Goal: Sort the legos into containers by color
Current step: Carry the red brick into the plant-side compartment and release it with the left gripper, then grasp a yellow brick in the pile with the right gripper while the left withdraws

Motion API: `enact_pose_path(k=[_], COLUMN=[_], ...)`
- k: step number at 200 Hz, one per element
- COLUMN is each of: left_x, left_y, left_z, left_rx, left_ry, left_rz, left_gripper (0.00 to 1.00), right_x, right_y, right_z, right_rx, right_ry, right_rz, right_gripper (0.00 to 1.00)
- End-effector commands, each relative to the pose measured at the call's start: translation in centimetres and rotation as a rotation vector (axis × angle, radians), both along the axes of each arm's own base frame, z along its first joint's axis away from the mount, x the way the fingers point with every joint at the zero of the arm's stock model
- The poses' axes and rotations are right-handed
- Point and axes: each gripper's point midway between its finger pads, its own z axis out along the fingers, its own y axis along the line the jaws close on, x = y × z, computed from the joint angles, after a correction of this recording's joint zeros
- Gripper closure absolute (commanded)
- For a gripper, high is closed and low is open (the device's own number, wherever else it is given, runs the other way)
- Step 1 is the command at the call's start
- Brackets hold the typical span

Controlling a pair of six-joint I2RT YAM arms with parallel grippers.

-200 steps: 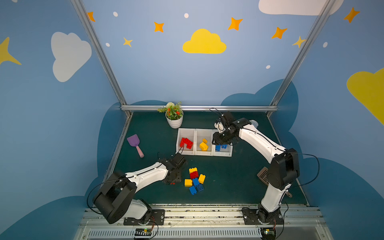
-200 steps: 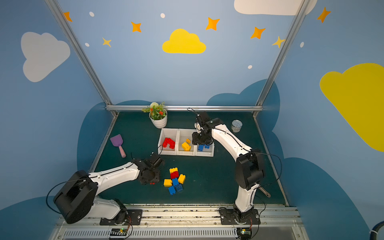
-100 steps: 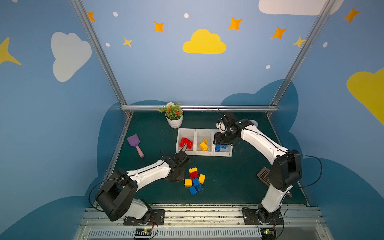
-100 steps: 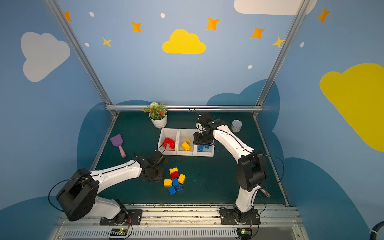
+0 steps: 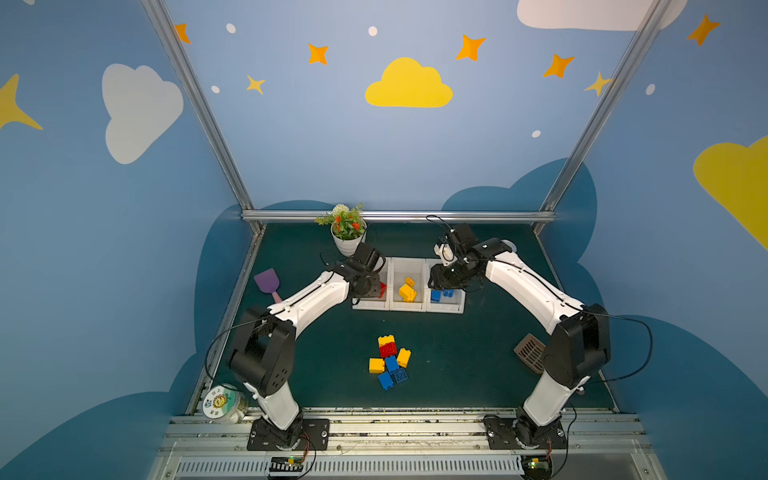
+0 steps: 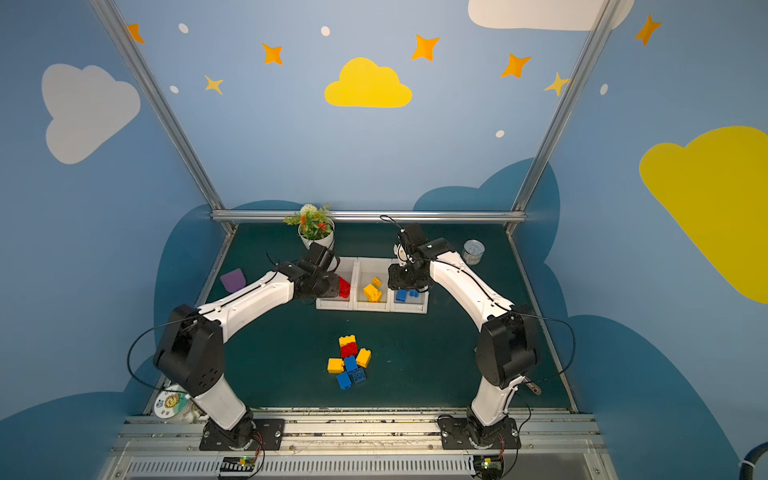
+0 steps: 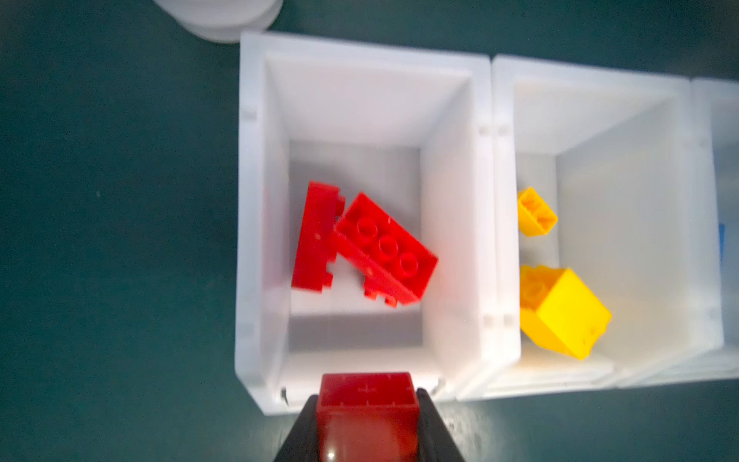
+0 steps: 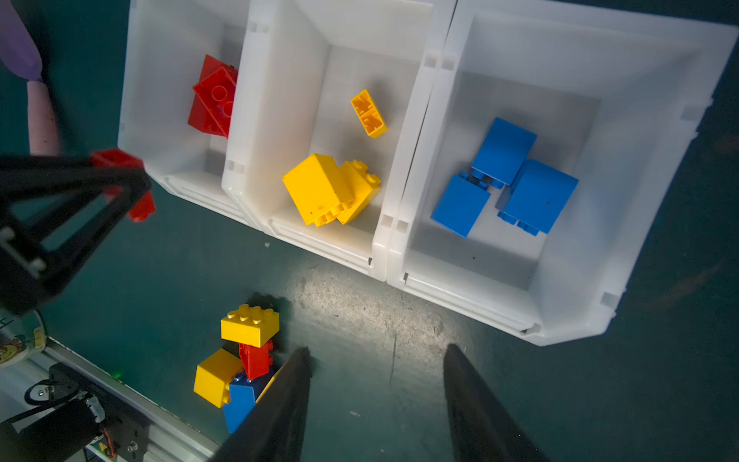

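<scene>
On the tabletop (image 5: 478, 340), shows three joined bins (image 5: 409, 307) and a loose brick pile (image 5: 390, 361). Clamps left gripper (image 7: 367, 404) jaws on a red brick (image 7: 366, 388) at the rim of the red bin (image 7: 250, 240); holds right gripper (image 8: 374, 356) jaws parted, empty. Seems light, rigid, slick: take flat sides.

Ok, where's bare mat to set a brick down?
Bare mat: between the bins and the loose brick pile, and between that pile and the brown grate. Crowded: the pile, and the red bin's front, where the left gripper holds a red brick.
</scene>
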Motion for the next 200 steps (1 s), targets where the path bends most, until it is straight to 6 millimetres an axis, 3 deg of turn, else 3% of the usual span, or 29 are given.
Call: enact_pose_path(k=[1, 52, 109, 200], left_x=[1.6, 2.6, 2.3, 2.2], left_y=[-0.6, -0.9, -0.5, -0.1], left_z=[0.1, 0.0, 0.2, 0.3], left_rx=[0.013, -0.003, -0.010, -0.011], left_ry=[-0.010, -0.016, -0.029, -0.034], left_rz=[-0.058, -0.057, -0.036, -0.023], left_gripper=[0.67, 0.64, 0.44, 0.41], right_x=[-0.6, -0.8, -0.9, -1.5], right_y=[-1.0, -1.5, -1.3, -0.5], right_z=[0.7, 1.0, 1.1, 0.3], right_rx=[-0.009, -0.012, 0.000, 0.015], right_ry=[-0.007, -0.016, -0.012, 0.018], right_rz=[-0.024, -0.039, -0.040, -0.032], right_gripper=[0.46, 0.46, 0.46, 0.46])
